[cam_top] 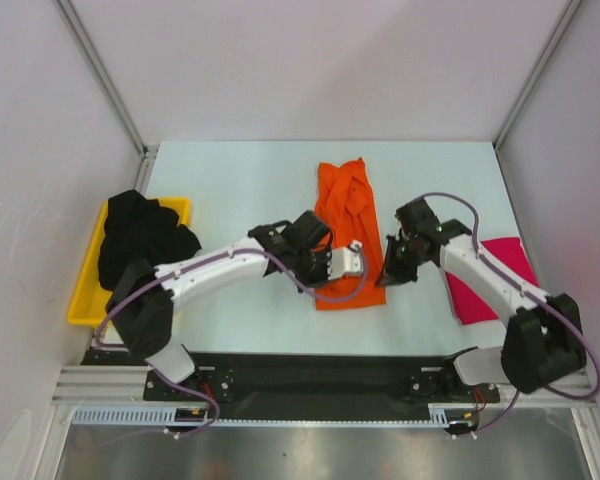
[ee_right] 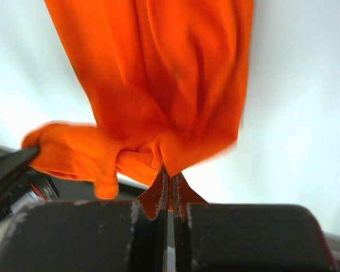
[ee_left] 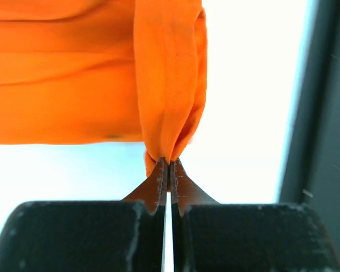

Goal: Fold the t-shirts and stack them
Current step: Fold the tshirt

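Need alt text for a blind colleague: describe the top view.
The left end effector and right end effector grip the near end of an orange shirt. A black shirt fills a yellow tray, left; a pink shirt lies right.

The orange t-shirt [ee_left: 170, 85] pinched between the left gripper's [ee_left: 168, 170] rust-brown fingers [ee_left: 153, 190] is plain bright orange, deeper in the folds above the tips. The right gripper [ee_right: 169, 180] has the same black body and reddish-brown tips, closed on the same orange cloth. Well left of the left fingers a black t-shirt [cam_top: 140, 235] fills a yellow tray [cam_top: 85, 300], a magenta-pink t-shirt [cam_top: 510, 255] shows just right of the right fingers, and the table [cam_top: 240, 190] is pale bluish white.
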`<action>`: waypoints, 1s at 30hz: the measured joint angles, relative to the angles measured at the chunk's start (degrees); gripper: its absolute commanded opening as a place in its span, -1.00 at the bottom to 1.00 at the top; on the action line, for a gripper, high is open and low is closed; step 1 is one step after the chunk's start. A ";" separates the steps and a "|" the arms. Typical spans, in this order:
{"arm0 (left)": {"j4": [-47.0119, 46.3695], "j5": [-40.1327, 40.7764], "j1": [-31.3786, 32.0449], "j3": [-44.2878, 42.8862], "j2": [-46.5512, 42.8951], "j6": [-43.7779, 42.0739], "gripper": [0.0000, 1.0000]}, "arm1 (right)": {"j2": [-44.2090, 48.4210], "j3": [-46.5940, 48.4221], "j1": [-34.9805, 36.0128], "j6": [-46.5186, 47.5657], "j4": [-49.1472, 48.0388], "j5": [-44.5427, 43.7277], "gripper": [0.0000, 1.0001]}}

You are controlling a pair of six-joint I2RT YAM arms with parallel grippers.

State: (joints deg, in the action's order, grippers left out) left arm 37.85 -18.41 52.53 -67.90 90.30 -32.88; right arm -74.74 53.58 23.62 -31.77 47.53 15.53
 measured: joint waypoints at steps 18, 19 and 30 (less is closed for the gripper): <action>-2.64 5.27 -14.58 -25.00 26.95 1.90 -0.98 | -36.44 29.62 -10.80 7.91 -12.63 1.51 -0.99; -2.67 5.44 -14.71 -25.62 27.52 1.99 -0.93 | -37.13 29.94 -10.99 7.93 -12.66 1.62 -0.61; -4.17 16.52 -16.55 -33.94 32.83 10.56 0.30 | -37.97 34.53 -14.64 7.50 -13.40 -1.92 0.14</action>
State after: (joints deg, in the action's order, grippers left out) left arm 33.67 -1.89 35.99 -101.84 123.13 -22.33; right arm -112.71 88.12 8.97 -24.27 34.13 13.61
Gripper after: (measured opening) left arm 0.649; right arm 0.586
